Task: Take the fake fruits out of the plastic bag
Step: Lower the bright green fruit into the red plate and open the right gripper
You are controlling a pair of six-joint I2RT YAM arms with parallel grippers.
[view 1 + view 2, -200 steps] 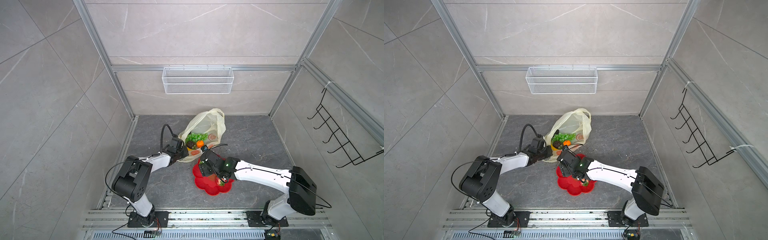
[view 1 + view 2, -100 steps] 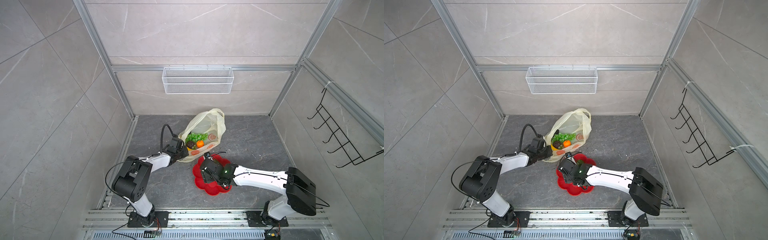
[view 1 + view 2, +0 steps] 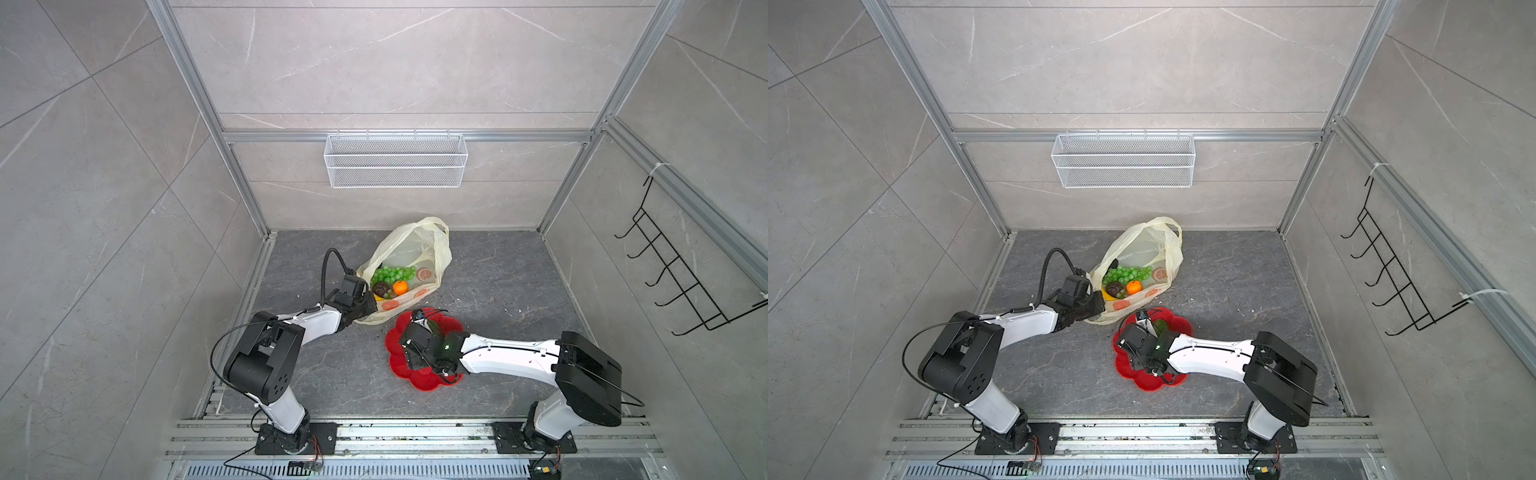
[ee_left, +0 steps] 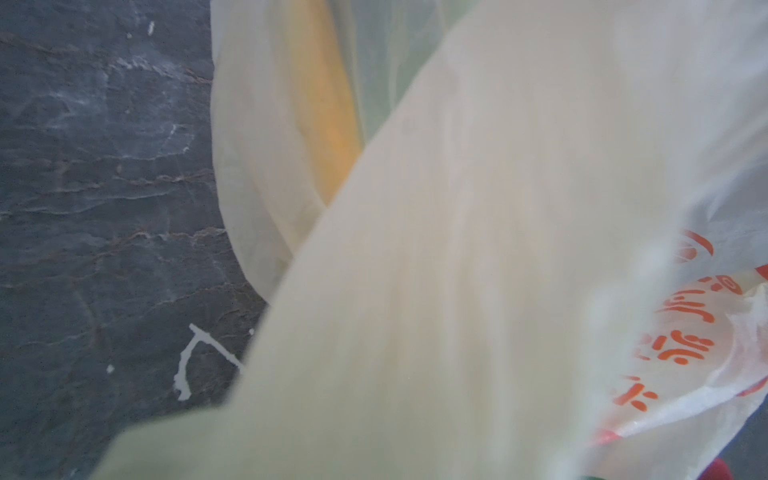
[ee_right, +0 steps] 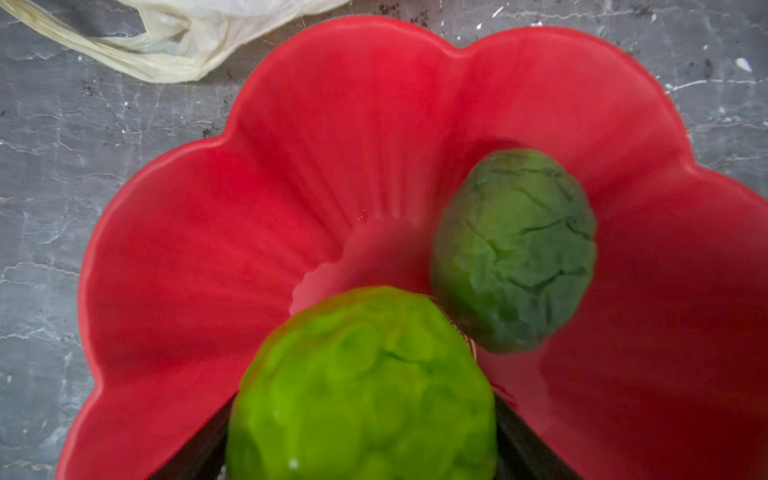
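Note:
The plastic bag [image 3: 409, 253] [image 3: 1142, 249] lies open at the back of the floor. In it I see a green grape bunch [image 3: 392, 274], a dark avocado [image 3: 380, 289], an orange [image 3: 400, 286] and a banana [image 4: 328, 104] showing through the film. My left gripper [image 3: 368, 309] [image 3: 1096, 309] is shut on the plastic bag's near edge; the film hides its fingers in the left wrist view. My right gripper [image 3: 409, 349] [image 5: 361, 415] hangs over the red plate [image 3: 424, 380], shut on the bumpy green ball [image 5: 361, 386]. A green avocado [image 5: 515, 249] lies on the plate.
The red flower-shaped plate [image 5: 249, 208] sits just in front of the bag, whose loop handle [image 5: 158, 62] lies beside the plate's rim. A white wire basket [image 3: 395, 160] hangs on the back wall and a black hook rack [image 3: 681, 274] on the right wall.
My right gripper has moved with the bumpy green ball from the plate's bag-side rim toward the plate's middle and lower. The left arm has not moved.

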